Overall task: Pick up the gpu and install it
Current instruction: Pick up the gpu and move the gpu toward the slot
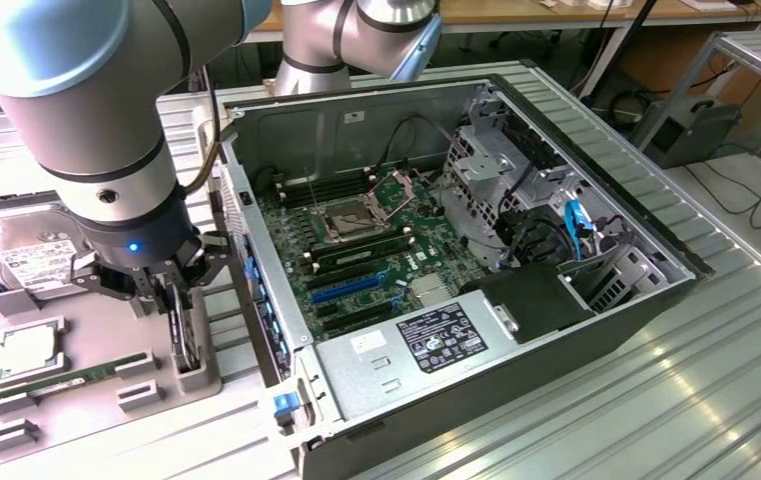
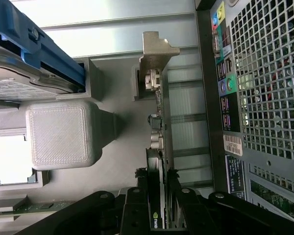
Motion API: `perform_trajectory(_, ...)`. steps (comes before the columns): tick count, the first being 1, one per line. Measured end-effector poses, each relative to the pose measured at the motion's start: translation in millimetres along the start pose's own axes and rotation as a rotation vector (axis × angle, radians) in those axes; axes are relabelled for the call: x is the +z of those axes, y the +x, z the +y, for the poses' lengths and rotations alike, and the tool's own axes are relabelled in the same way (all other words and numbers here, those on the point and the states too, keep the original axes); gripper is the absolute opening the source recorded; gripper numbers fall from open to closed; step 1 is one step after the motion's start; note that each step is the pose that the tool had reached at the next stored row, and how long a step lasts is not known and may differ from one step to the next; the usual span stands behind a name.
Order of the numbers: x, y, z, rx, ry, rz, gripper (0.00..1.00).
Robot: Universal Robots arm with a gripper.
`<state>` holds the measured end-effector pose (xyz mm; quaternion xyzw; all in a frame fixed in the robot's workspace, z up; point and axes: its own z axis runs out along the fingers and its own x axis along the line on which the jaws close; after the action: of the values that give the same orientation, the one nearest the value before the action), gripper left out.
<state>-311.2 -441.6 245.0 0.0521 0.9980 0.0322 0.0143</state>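
The gpu (image 1: pixel 189 338) stands on edge in a slot of the grey holder (image 1: pixel 201 378), just to the exterior view's left of the open computer case (image 1: pixel 353 390). In the wrist view the gpu (image 2: pixel 158 147) is edge-on, its silvery bracket (image 2: pixel 157 49) at the far end. My gripper (image 1: pixel 176 300) is down over the card's upper edge. Its black fingers (image 2: pixel 141 198) sit against both faces of the card, so the gripper (image 2: pixel 158 198) is shut on it. The card's lower edge is still in the holder. Inside the case, the motherboard's blue slot (image 1: pixel 348 289) lies free.
A silver hard drive (image 1: pixel 20 250), a square processor (image 1: pixel 28 348) and a green RAM stick (image 1: pixel 63 382) lie on the grey fixture plate. The case's rear panel (image 2: pixel 264 98) is close beside the card. A grey fixture block (image 2: pixel 61 134) stands on its other side.
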Motion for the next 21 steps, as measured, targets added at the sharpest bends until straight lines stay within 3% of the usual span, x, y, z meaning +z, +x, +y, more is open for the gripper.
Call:
perform_trajectory(16,0.0,0.0,0.0,-0.001,0.0,0.0,0.27)
perform_trajectory(21,0.0,0.0,0.0,-0.037,-0.0009,0.0024,0.27)
